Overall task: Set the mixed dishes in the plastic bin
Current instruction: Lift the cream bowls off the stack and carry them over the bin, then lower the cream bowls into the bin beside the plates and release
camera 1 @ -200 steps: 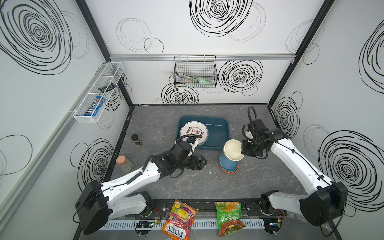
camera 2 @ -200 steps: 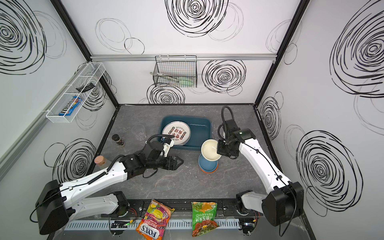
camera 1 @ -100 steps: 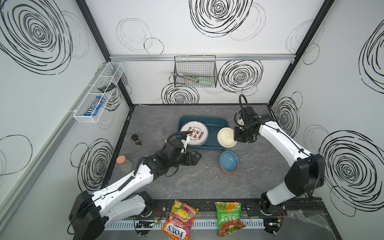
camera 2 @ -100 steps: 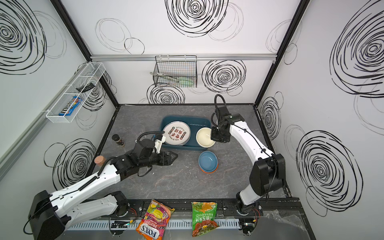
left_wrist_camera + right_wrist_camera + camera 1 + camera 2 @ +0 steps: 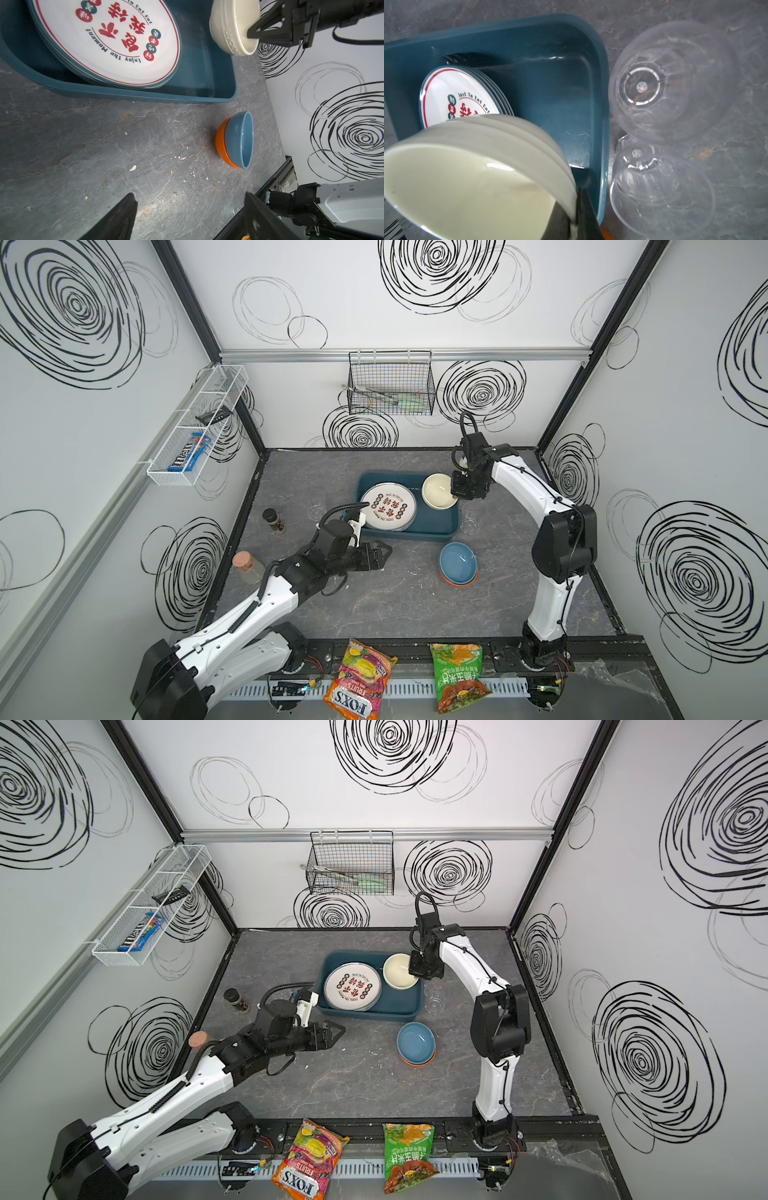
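The right jaws are closed on the rim of the cream bowl [image 5: 438, 491], one jaw inside and one outside. The bowl hangs tilted under them, over the free end of the bin [image 5: 409, 537]. A stack of plates [image 5: 388, 506] fills the other end of the bin, just beside the bowl. The step in hand, as I judge it, is to set this bowl down in the bin.

To do it well, the bowl should go straight down to the bare floor under the jaws. It should not drift toward the plates, because its rim could knock their edge. It is better to level the bowl first, so that its foot meets the floor flat. If it is let go while tilted, it may roll or clatter. The jaws should open only when the bowl rests, and then rise straight up, so that the inner jaw does not drag the rim.

Two clear cups [image 5: 664, 87] are on the desk [image 5: 395, 605] just outside the bin wall, on the side of the jaws away from the plates. The wrist should not swing there.

The left jaws stand wide and empty over the desk, in front of the bin. The blue bowl [image 5: 457, 562], nested in the orange bowl [image 5: 220, 141], lies ahead of them, well apart.
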{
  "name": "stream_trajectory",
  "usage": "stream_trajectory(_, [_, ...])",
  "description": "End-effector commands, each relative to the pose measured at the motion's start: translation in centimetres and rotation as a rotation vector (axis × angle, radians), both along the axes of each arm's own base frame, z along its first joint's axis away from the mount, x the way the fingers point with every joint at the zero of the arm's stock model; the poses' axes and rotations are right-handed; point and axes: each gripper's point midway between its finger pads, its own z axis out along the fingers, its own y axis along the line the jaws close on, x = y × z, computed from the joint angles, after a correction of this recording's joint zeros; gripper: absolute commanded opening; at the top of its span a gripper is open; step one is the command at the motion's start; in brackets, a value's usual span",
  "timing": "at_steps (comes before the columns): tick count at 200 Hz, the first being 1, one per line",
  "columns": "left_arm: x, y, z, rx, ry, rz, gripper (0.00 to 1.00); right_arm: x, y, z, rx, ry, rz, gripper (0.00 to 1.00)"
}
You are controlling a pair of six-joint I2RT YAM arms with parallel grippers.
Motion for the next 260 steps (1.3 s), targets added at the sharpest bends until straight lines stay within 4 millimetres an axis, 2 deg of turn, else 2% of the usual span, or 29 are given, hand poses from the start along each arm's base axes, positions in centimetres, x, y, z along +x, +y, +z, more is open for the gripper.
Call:
stream_trajectory(1, [-0.2, 0.4, -0.1, -0.015, 0.005, 0.015, 0.85, 2.0, -0.2, 0.8, 0.000, -0.031, -0.023, 0.00])
stream_trajectory(61, [-0.6, 0.9, -0.7, -0.019, 0.026, 0.037, 0.85, 5.1, -0.3, -1.9, -0.030, -0.016, -0.052, 0.00])
stream_trajectory(118, [-0.7, 1.1, -1.2, -0.017, 0.044, 0.052, 0.84, 6.9, 0.5, -4.0, -0.025, 0.007, -0.049, 0.00])
stream_trajectory(170, [-0.7, 1.0, -1.5, -0.018, 0.057, 0.054, 0.84, 7.2, 0.9, -5.8, -0.044, 0.036, -0.041, 0.01])
stream_trajectory(260, [-0.7, 1.0, -2.0, -0.018, 0.069, 0.055, 0.84, 7.1, 1.1, -7.0, -0.075, 0.049, -0.037, 0.09])
